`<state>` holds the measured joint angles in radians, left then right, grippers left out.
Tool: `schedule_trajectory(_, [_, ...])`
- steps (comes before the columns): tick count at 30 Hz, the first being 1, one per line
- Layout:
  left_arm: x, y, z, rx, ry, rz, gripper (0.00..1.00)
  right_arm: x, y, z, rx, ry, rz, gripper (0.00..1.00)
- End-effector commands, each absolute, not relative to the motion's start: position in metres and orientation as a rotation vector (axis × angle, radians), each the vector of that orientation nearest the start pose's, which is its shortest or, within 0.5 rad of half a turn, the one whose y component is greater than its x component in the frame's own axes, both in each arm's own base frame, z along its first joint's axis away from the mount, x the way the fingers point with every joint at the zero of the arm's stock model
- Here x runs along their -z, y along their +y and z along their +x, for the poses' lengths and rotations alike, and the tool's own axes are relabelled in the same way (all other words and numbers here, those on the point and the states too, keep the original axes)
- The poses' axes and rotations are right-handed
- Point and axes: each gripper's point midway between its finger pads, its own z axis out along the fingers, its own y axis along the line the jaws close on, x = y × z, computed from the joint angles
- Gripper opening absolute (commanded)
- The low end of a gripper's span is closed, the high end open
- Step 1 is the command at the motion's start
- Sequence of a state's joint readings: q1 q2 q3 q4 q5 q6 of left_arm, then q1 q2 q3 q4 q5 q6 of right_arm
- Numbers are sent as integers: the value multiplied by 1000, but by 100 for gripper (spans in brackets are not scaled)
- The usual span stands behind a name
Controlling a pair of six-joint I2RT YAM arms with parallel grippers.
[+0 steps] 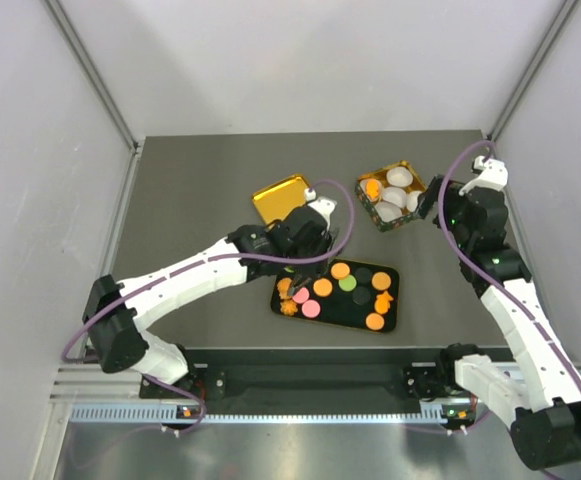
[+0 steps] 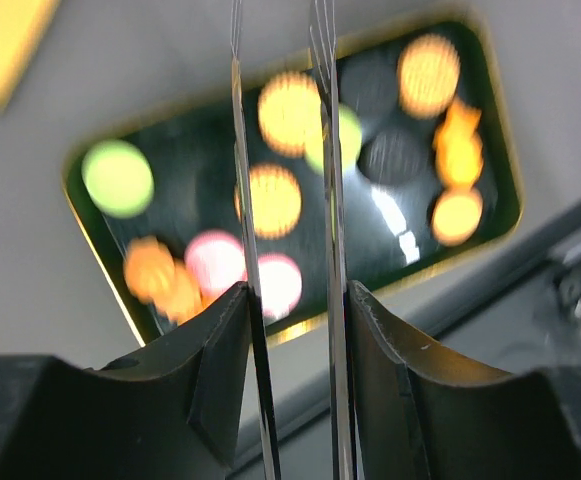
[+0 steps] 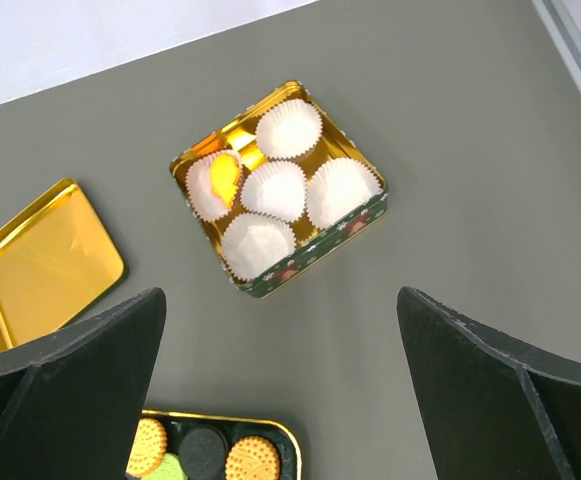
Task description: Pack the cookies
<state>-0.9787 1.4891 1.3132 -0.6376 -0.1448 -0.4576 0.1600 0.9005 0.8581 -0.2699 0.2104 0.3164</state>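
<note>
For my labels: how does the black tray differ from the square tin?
The black tray is oblong and shallow; the square tin is deeper, with a green patterned wall. The black tray holds loose cookies; the square tin holds five white paper cups. The tray is black inside, the tin gold. Both have gold rims.

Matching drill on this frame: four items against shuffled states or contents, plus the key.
Things:
1. tin
2. black tray
3. left gripper
4. right gripper

States:
A. open, nothing between its fingers
B. holds white paper cups
C. closed on tweezers
D. carries loose cookies

Pairs: 1-B, 2-D, 3-C, 4-A
</note>
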Motion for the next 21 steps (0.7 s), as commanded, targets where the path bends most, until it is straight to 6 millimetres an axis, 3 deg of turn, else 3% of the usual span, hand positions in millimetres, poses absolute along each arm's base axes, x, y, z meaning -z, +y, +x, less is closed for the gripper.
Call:
schedule_trajectory(1, [-179, -316, 201, 558, 2424, 551, 46, -269, 30, 334, -161, 1809, 293, 100])
schedule_trajectory(8, [-156, -316, 186, 589, 2483, 542, 47, -268, 30, 334, -162, 1810, 292, 100])
schedule_trajectory(21, [-149, -322, 188, 578, 2502, 556, 51, -268, 31, 334, -165, 1811, 284, 100])
